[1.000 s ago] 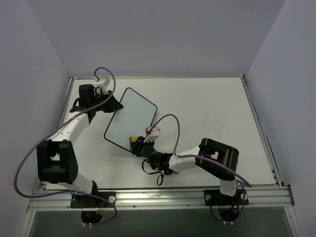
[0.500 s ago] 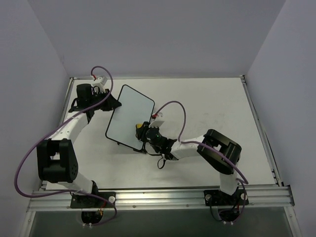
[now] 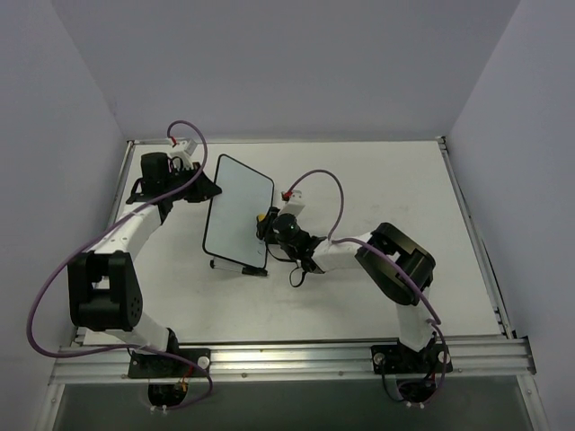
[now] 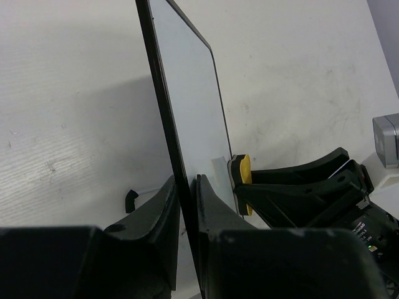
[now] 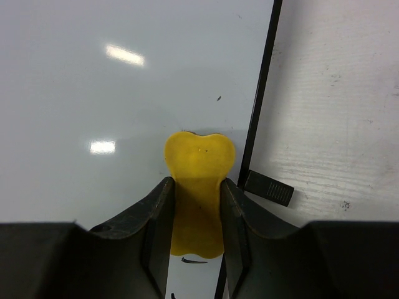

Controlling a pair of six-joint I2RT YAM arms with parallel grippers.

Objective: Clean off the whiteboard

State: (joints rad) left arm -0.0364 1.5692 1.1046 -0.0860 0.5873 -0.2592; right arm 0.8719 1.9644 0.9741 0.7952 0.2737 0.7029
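Note:
The whiteboard [image 3: 237,211] stands tilted up on the table, white with a thin black frame. My left gripper [image 3: 205,190] is shut on its far left edge; in the left wrist view the frame [image 4: 163,112] runs between the two fingers. My right gripper [image 3: 268,224] is shut on the yellow eraser [image 3: 261,218] and presses it against the board's right side. In the right wrist view the eraser [image 5: 198,187] lies on the white surface [image 5: 112,93] near the black frame, with small dark marks [image 5: 194,261] just below it. The eraser also shows in the left wrist view [image 4: 245,182].
One black end [image 5: 268,187] of a marker pen rests on the table right of the frame; the other end shows beside the board. Table edge rails run along the left, back and right [image 3: 467,215]. Purple cables loop over both arms.
The left gripper has barely moved. The right gripper has carried the eraser from the board's near corner up along its right side, away from the arm bases.

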